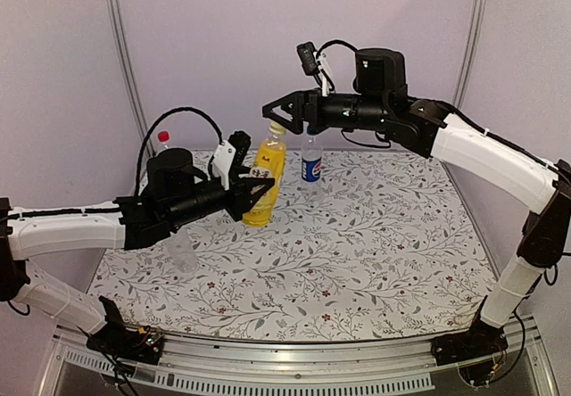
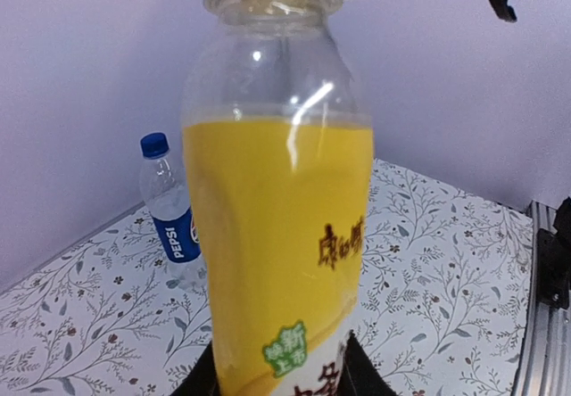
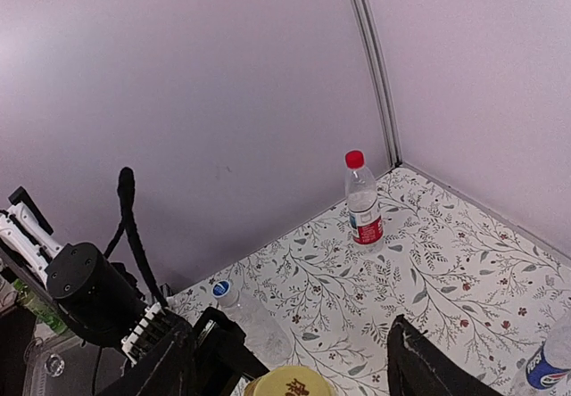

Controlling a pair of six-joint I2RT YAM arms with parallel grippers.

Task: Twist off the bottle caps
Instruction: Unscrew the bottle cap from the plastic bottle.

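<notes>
The left end effector (image 1: 257,191) clamps the yellow bottle (image 1: 268,162), fingers mostly hidden; the right end effector (image 1: 277,118) is spread by its half-cropped cap (image 3: 290,383).

A red-capped bottle (image 3: 363,202) stands on the flowery counter (image 3: 446,262) by the wall (image 3: 223,102). A yellow-capped bottle (image 3: 290,382) peeks up near the black fingers (image 3: 426,367).

High rear view over table (image 1: 401,253), left wrist close on yellow bottle (image 2: 277,235), right wrist above its cap (image 3: 290,383)
</notes>
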